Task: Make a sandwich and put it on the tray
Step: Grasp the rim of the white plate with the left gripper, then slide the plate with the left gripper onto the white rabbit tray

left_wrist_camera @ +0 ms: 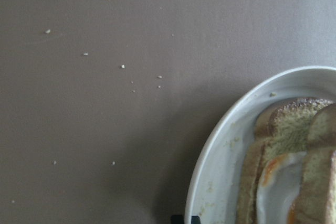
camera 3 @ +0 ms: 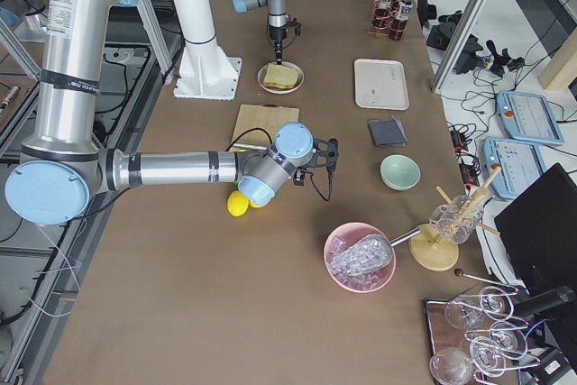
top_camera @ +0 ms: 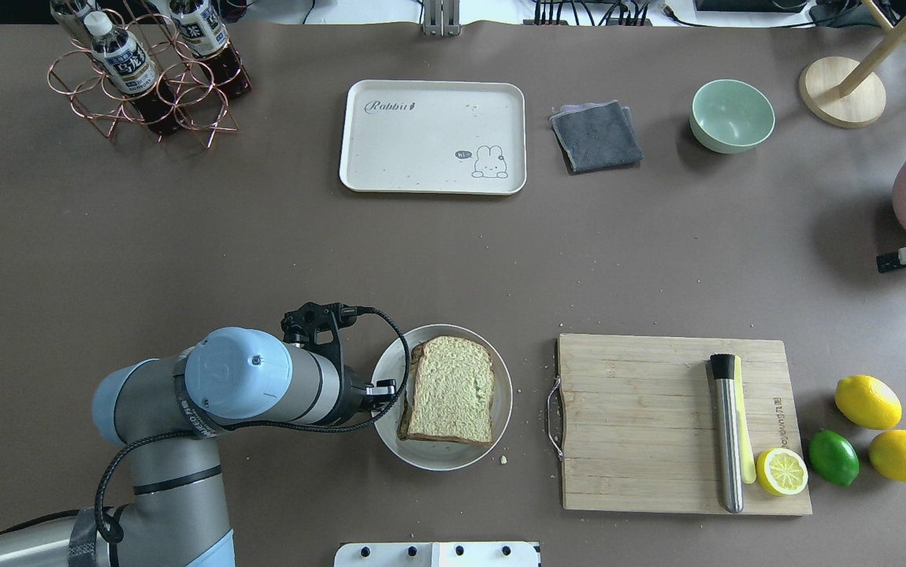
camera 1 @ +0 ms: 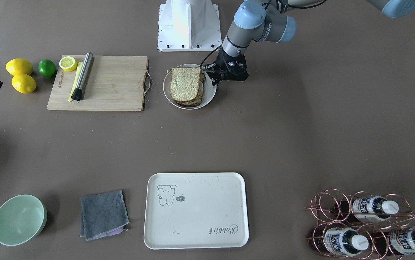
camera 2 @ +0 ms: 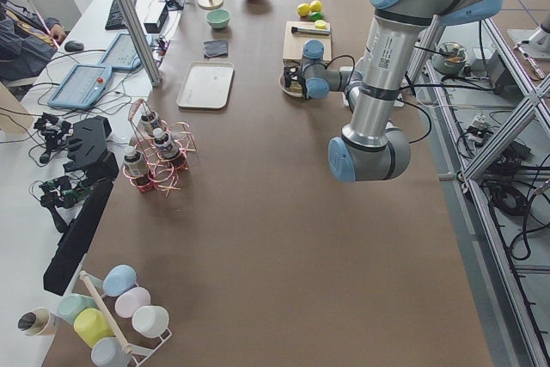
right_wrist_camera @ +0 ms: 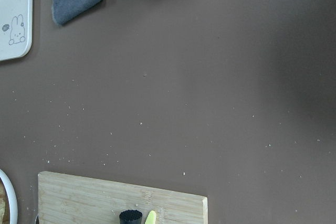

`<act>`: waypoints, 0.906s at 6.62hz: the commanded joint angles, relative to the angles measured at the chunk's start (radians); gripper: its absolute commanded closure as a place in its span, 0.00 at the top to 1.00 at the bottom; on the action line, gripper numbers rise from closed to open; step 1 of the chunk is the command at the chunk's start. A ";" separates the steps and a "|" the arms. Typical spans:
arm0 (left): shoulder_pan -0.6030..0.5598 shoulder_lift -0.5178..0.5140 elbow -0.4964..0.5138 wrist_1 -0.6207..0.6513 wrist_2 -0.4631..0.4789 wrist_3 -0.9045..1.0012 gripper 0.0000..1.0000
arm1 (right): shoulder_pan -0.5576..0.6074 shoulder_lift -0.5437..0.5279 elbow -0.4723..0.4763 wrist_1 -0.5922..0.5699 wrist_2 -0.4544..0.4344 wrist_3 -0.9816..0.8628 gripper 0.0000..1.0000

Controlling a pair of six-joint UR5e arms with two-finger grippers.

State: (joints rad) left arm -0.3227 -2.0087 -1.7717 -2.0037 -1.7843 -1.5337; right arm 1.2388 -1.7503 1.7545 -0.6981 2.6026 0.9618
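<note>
The sandwich [top_camera: 451, 390] lies stacked on the plate [top_camera: 441, 455], well apart from the tray [top_camera: 431, 138]. The left jaws are pinched together on the plate's rim. The right jaws, far from the plate, stand parted.

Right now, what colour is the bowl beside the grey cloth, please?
The bowl is pale mint green, clearest in the front-facing view.

Overhead behind robot, front view opposite, both steeply down, sharing the tray [camera 1: 200, 202]
</note>
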 commanded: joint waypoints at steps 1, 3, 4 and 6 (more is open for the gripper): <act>-0.048 -0.021 0.000 -0.027 -0.006 -0.128 0.00 | -0.001 0.000 0.000 0.000 0.001 0.000 1.00; -0.154 -0.060 0.018 -0.036 -0.012 -0.251 0.00 | -0.001 0.002 0.002 0.000 0.001 0.000 1.00; -0.207 -0.111 0.093 -0.070 -0.013 -0.297 0.00 | -0.001 0.003 0.005 0.000 0.001 0.000 1.00; -0.298 -0.244 0.348 -0.179 -0.020 -0.347 0.00 | -0.001 0.006 0.005 0.000 -0.001 0.000 1.00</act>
State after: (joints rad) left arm -0.5705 -2.1843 -1.5572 -2.1207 -1.7993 -1.8511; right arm 1.2379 -1.7458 1.7590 -0.6979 2.6028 0.9618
